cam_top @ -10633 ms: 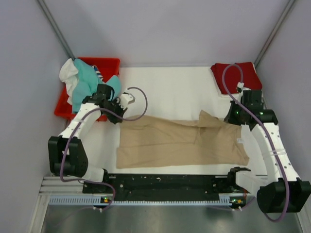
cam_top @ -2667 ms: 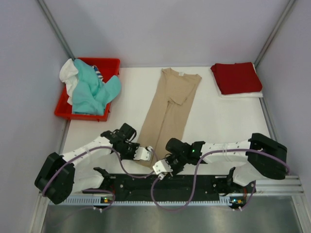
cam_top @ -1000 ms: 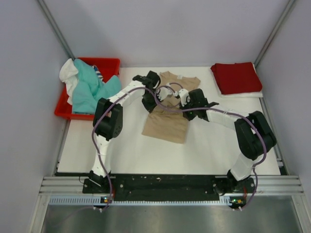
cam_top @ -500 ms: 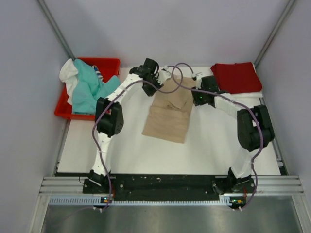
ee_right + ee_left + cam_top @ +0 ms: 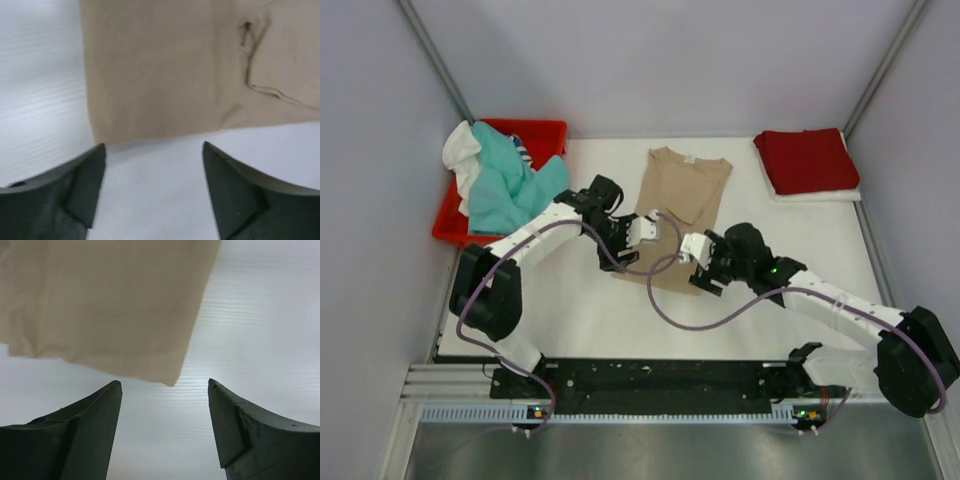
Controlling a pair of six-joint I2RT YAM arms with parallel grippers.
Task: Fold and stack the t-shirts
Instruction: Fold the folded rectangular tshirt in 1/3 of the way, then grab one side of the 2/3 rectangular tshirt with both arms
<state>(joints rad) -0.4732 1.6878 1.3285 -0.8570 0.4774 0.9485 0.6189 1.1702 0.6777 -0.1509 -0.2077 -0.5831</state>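
Observation:
A tan-beige t-shirt (image 5: 680, 190), folded into a narrow strip, lies flat mid-table with its collar at the far end. My left gripper (image 5: 638, 232) hangs over its near left part, jaws open and empty. In the left wrist view, the left gripper (image 5: 164, 384) is just short of a corner of the tan cloth (image 5: 100, 305). My right gripper (image 5: 700, 252) sits at the near right edge, also open. In the right wrist view, the right gripper (image 5: 153, 145) is in front of the shirt's edge (image 5: 165, 65). A folded dark red t-shirt (image 5: 807, 160) rests at the far right.
A red plastic tray (image 5: 545, 130) at the far left holds a crumpled teal t-shirt (image 5: 505, 185) and a white one (image 5: 460, 150). Grey walls close in the table on three sides. A black rail (image 5: 650, 375) runs along the near edge.
Both grippers opened, let go of the tan shirt at its far end, and pulled back toward the near edge. The shirt now lies folded and flat.

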